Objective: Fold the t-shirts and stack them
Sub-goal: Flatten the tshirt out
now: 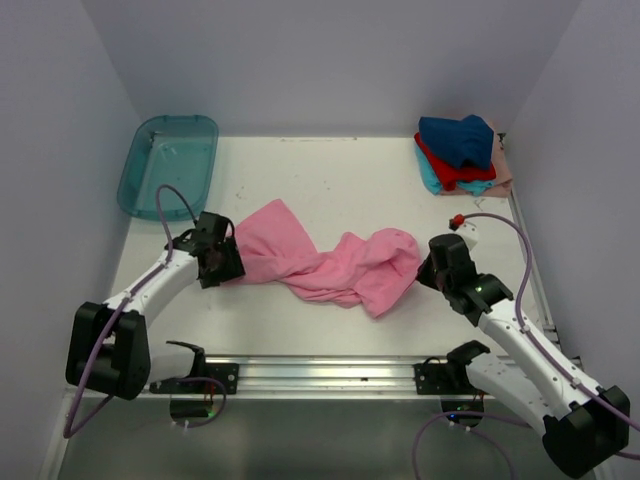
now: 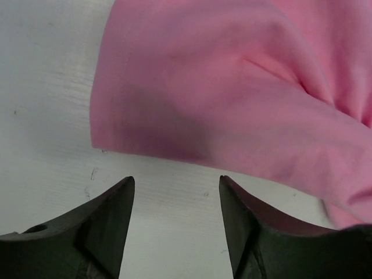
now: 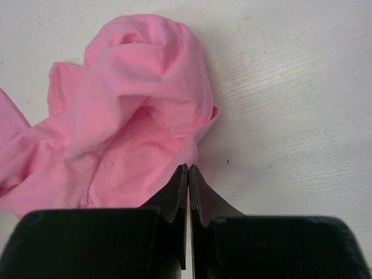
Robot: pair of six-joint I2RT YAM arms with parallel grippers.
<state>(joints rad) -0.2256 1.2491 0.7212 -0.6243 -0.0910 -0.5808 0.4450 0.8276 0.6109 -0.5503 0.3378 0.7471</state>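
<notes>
White table (image 1: pixel 350 190), crumpled pink t-shirt (image 1: pixel 330 262), left pincer (image 2: pixel 176 179) spread beside its hem, right pincer (image 3: pixel 189 167) pinching its edge

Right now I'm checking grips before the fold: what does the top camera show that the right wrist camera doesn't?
Only the top view: the left hand at the left end of the pink t-shirt, the stack of shirts in the far right corner, and the teal tub at the far left. Only the right wrist view: the right hand with its fingers pressed shut, apparently pinching the shirt's edge. Both: the crumpled pink t-shirt lying on the white table.
</notes>
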